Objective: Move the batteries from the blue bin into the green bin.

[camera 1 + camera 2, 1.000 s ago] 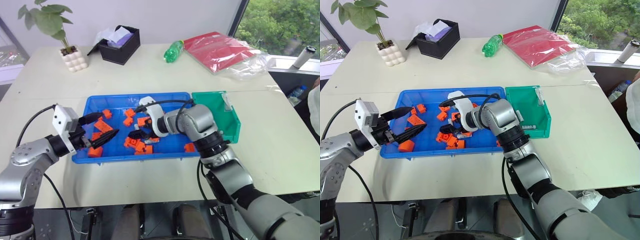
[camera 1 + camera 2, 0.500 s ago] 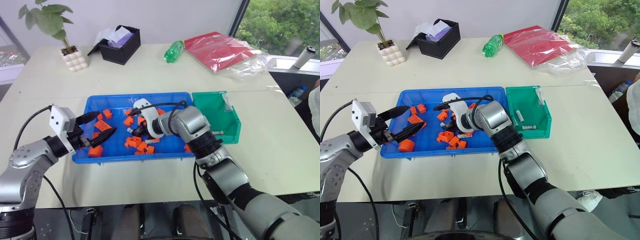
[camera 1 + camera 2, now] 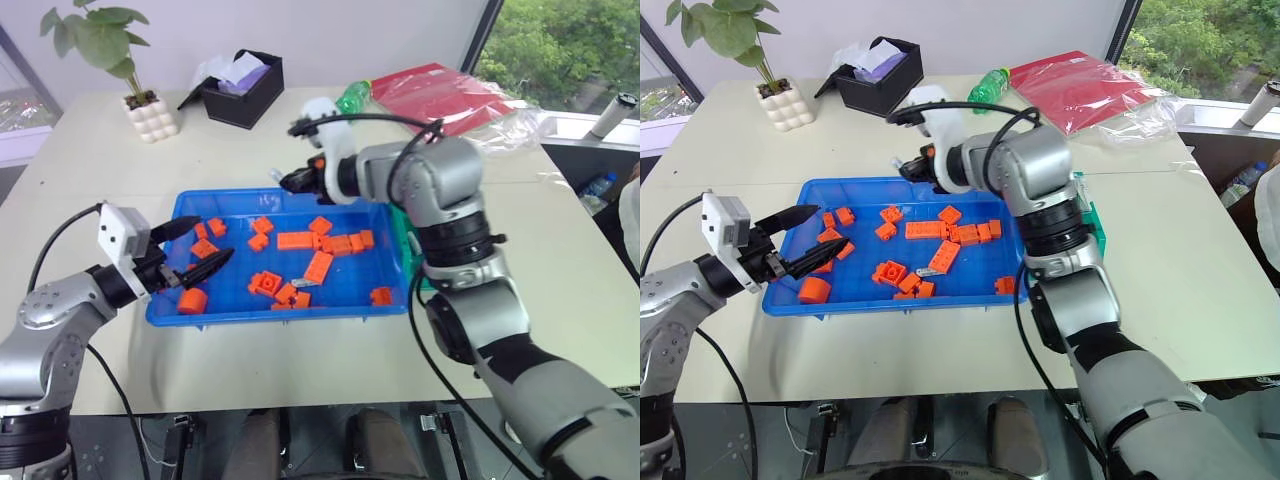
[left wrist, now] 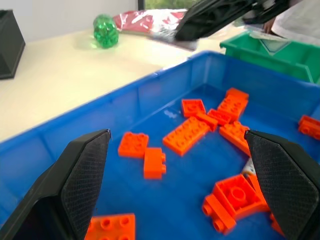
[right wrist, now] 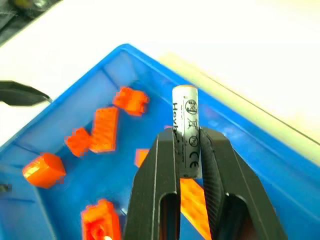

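Silver battery [image 5: 185,132] now clamped in right hand [image 3: 287,181], lifted clear of blue bin [image 3: 190,310], hanging above its 12 o'clock rim. Pick done; carry to green bin [image 3: 1094,222] at 3 o'clock remains. Left hand [image 3: 196,266] spread, idle.

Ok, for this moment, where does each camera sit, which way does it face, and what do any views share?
Left eye: on the head, looking forward and down at the blue bin and both arms.
Right eye: same seat and scene, with the green bin edge behind the right arm.
Left wrist: along the open left gripper, over orange bricks.
Right wrist: along the right gripper, shut on a battery above the blue bin.
Shared: both wrist views show the blue bin and bricks; the left wrist view also catches the right gripper.
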### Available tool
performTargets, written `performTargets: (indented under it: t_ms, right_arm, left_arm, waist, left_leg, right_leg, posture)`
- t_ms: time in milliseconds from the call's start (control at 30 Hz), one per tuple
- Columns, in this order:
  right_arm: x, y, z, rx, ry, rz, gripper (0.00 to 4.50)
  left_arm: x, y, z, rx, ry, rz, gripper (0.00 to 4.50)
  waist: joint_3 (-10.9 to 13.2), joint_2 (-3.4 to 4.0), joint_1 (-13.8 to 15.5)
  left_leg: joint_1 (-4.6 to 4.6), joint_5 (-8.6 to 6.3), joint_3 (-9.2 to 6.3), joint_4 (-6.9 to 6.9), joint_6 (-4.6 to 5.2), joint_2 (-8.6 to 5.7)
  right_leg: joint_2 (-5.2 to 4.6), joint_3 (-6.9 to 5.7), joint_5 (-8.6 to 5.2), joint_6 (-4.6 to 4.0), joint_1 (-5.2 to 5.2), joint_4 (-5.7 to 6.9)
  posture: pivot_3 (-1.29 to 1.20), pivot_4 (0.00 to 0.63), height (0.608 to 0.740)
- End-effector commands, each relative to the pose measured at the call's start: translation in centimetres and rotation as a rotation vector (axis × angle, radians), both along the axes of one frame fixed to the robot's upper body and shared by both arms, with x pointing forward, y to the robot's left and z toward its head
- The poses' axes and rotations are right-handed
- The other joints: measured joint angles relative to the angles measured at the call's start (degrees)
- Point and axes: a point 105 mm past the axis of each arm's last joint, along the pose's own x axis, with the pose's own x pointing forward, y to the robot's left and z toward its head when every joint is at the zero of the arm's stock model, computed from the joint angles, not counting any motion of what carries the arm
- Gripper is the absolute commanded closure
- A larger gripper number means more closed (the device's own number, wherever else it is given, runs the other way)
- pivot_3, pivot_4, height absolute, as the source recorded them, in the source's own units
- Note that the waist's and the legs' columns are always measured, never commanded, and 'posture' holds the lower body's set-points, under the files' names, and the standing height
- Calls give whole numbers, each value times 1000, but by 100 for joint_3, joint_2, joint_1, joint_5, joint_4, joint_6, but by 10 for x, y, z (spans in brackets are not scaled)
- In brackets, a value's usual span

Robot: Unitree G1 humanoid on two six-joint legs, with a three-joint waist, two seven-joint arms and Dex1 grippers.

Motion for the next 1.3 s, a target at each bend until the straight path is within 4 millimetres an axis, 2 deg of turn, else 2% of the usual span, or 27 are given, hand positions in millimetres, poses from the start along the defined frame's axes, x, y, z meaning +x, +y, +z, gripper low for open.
performTargets:
  t_ms: [33,200,267,500,667,833,900,967,1133,1167,1233,1300]
  right_arm:
    - [1,-39,11,-27,-57,-74,4433]
    - [0,-95,3,-120,-64,-191,4433]
    - [-2,-110,4,-131,-61,-226,4433]
    - [-16,-142,7,-148,-61,-321,4433]
    - [-31,-161,-9,-180,-19,-366,4433]
    - [-37,-174,-21,-193,3,-416,4433]
    - [-38,-177,-25,-194,8,-426,3397]
    - [-39,-179,-27,-199,7,-429,2638]
    - [-36,-188,-28,-248,-32,-454,267]
    - [-34,-190,-27,-267,-51,-456,88]
    - [-29,-195,-20,-317,-125,-462,88]
    - [-13,-189,9,-283,-248,-492,88]
  left_arm:
    - [-1,-9,7,-3,-32,-60,0]
    - [-1,-17,7,6,-17,-124,0]
    - [1,-18,7,7,-14,-132,0]
    - [8,-18,8,0,-19,-151,0]
    - [13,-22,22,-49,-43,-194,0]
    - [15,-25,24,-46,-46,-218,0]
    - [16,-27,26,-48,-49,-227,0]
    - [16,-28,26,-47,-51,-231,0]
    - [17,-28,26,-44,-52,-231,0]
    - [17,-28,26,-44,-52,-230,0]
    - [16,-28,26,-43,-52,-228,0]
    - [17,-26,25,-38,-51,-219,0]
  waist:
    - [0,0,8]
    - [0,1,4]
    - [1,2,-15]
    - [2,2,10]
    - [3,0,83]
    - [3,0,119]
    - [3,0,130]
    - [3,0,144]
    - [3,0,154]
    - [3,0,155]
    - [3,0,147]
    - [3,1,120]
  left_leg:
    - [0,0,0,1,0,0]
    - [0,0,1,-2,0,-1]
    - [0,0,2,-3,0,0]
    - [2,0,7,-7,1,4]
    - [0,0,7,3,3,0]
    - [2,0,7,3,3,2]
    - [3,1,6,3,4,2]
    - [2,1,6,4,4,2]
    - [2,1,6,6,4,2]
    - [2,1,6,7,4,2]
    - [2,1,6,7,4,2]
    - [3,1,6,10,4,2]
  right_leg:
    - [0,0,0,0,1,-1]
    - [0,0,0,0,3,-5]
    - [2,1,0,0,1,-6]
    - [6,5,0,0,-2,-5]
    - [0,4,0,0,7,-10]
    - [4,5,0,0,6,-9]
    - [6,5,0,0,6,-8]
    - [6,5,0,0,7,-9]
    - [5,5,0,0,8,-9]
    - [5,4,0,0,8,-9]
    - [6,5,0,0,8,-9]
    - [8,5,0,1,8,-8]
  posture:
    - [0,150,740]
    - [0,150,740]
    - [0,150,740]
    - [0,150,740]
    - [0,150,740]
    - [0,150,740]
    - [0,150,740]
    - [0,150,740]
    - [0,150,740]
    - [0,150,740]
    - [0,150,740]
    - [0,150,740]
